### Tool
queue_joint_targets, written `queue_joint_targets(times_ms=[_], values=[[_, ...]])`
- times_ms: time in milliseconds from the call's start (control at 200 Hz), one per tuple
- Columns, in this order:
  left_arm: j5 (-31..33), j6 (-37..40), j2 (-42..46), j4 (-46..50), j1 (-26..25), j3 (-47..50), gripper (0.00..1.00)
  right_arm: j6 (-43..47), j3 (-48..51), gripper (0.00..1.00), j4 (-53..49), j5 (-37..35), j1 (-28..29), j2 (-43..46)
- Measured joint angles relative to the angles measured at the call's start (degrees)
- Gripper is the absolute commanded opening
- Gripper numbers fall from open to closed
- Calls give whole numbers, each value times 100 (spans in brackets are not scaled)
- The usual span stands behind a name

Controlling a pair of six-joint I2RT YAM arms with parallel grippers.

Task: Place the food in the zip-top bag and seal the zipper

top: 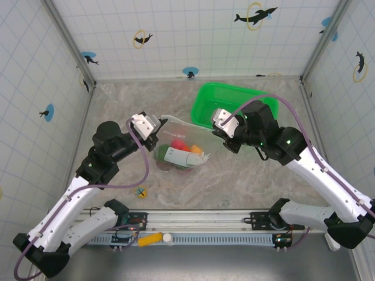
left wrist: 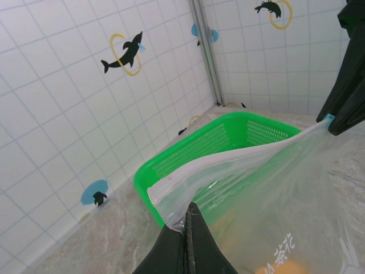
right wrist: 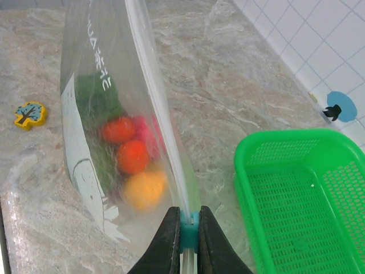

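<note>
Both tools were clamped narrow on the bag's top edge. My left gripper (left wrist: 187,224) was pinched shut on the corner of the zip-top bag (left wrist: 274,194) at one end of the zipper (left wrist: 228,162). My right gripper (right wrist: 188,221) was closed on the strip's other end, with a small teal slider (right wrist: 189,229) between its fingertips. The bag hung between them above the middle of the table (top: 246,170); I could not tell whether its bottom touched the marble. The food (right wrist: 132,155) lay inside at the bottom: red, orange, yellow, pink and something green. The green basket (top: 258,96), toward the table's far right corner, looked empty, so I judged the loading done and the sealing in hand.

What mattered was the zipper's line. Its long axis ran taut from one gripper straight to the other, with the right end just beside the basket. The right arm had the slider, so any run along the strip would go from it toward the left gripper, which served as anchor. I could not make out whether the strip was already closed along its length. A small yellow tree-shaped piece (right wrist: 29,114) lay outside the bag, toward the table's near edge.
</note>
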State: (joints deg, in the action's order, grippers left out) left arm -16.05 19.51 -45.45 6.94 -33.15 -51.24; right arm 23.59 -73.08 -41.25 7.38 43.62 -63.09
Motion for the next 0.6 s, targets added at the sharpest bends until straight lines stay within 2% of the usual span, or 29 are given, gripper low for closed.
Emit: queue_joint_targets(times_ms=[235,601], values=[[498,22,184,-85,7,127,0,-2,313,0,83,20,-133,203],[944,173,348,-238,15,286,0,-2,564,0,155,22,-236,369]])
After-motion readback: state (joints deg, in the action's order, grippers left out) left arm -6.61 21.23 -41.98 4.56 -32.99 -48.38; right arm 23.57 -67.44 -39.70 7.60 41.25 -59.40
